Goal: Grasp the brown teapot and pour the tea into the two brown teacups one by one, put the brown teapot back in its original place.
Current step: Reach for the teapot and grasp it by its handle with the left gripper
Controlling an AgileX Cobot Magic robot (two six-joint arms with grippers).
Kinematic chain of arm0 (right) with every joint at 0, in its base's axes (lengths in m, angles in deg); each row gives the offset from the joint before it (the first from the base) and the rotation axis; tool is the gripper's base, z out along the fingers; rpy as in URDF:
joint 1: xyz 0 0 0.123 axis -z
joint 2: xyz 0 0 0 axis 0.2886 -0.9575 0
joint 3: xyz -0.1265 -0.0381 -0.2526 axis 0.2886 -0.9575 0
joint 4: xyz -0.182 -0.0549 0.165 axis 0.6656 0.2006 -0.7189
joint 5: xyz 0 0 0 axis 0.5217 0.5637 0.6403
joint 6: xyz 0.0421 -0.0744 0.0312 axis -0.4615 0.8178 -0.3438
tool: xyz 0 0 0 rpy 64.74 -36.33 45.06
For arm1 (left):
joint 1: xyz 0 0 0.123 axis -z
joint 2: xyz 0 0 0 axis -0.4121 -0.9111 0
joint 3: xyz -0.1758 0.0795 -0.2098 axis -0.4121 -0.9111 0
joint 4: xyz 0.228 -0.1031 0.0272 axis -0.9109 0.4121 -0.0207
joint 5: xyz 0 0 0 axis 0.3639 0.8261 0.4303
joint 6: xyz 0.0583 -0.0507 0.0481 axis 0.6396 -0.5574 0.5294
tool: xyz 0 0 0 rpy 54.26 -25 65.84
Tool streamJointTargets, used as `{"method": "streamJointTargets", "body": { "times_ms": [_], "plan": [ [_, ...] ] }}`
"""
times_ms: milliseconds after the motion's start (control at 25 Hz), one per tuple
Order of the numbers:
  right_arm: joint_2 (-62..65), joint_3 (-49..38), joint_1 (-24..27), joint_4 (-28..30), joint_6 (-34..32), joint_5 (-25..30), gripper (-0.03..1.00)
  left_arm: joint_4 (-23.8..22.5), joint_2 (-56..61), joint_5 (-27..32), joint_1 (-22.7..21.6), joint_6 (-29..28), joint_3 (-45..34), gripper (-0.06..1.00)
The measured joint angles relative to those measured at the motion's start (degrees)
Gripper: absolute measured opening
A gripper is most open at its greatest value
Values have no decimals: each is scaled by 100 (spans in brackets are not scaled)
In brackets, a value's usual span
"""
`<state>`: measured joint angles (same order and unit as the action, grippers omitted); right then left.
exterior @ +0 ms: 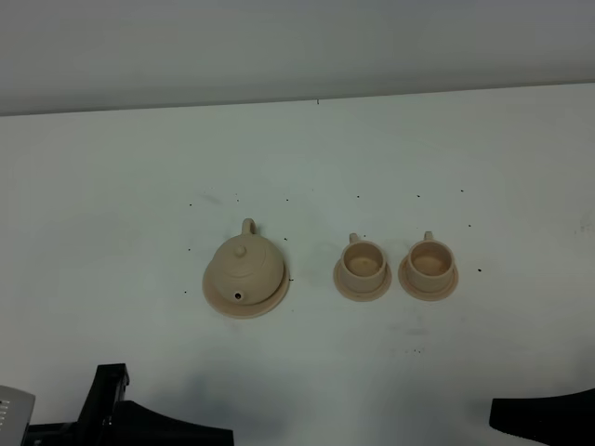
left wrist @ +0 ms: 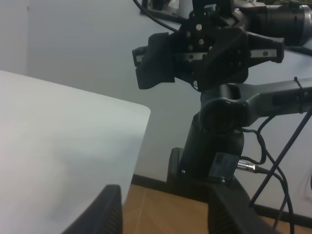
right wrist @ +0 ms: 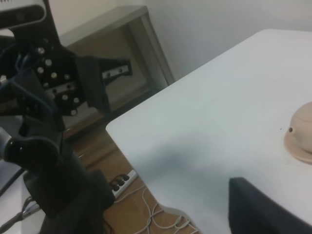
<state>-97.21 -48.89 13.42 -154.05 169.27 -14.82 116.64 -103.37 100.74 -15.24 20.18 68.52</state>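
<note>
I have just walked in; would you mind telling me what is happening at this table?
Nothing is being handled yet. The brown teapot sits, lid on, on its wide saucer. To its right in the overhead view stand the first teacup and the second teacup, each on a small saucer. The left arm and right arm sit at the near table edge, grippers open and holding nothing, so pouring has not begun.

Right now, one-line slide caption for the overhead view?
Start state: brown teapot on its wide saucer, two teacups on small saucers to its right, on a white table.
</note>
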Motion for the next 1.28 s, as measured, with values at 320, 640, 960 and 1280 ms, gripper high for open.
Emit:
{"method": "streamJointTargets", "body": {
  "times_ms": [320, 640, 960, 1280],
  "plan": [
    [0, 0, 0, 0, -1, 0, 55, 0, 0, 0, 0, -51, 0, 43],
    [0, 0, 0, 0, -1, 0, 55, 78, 0, -18, 0, -30, 0, 43],
    [0, 6, 0, -523, -1, -840, 44, 925, 0, -224, 0, 345, 104, 36],
    [223, 1026, 0, -16, -67, -2563, 5, 925, 186, -840, 0, 300, 1095, 17]
  ]
}}
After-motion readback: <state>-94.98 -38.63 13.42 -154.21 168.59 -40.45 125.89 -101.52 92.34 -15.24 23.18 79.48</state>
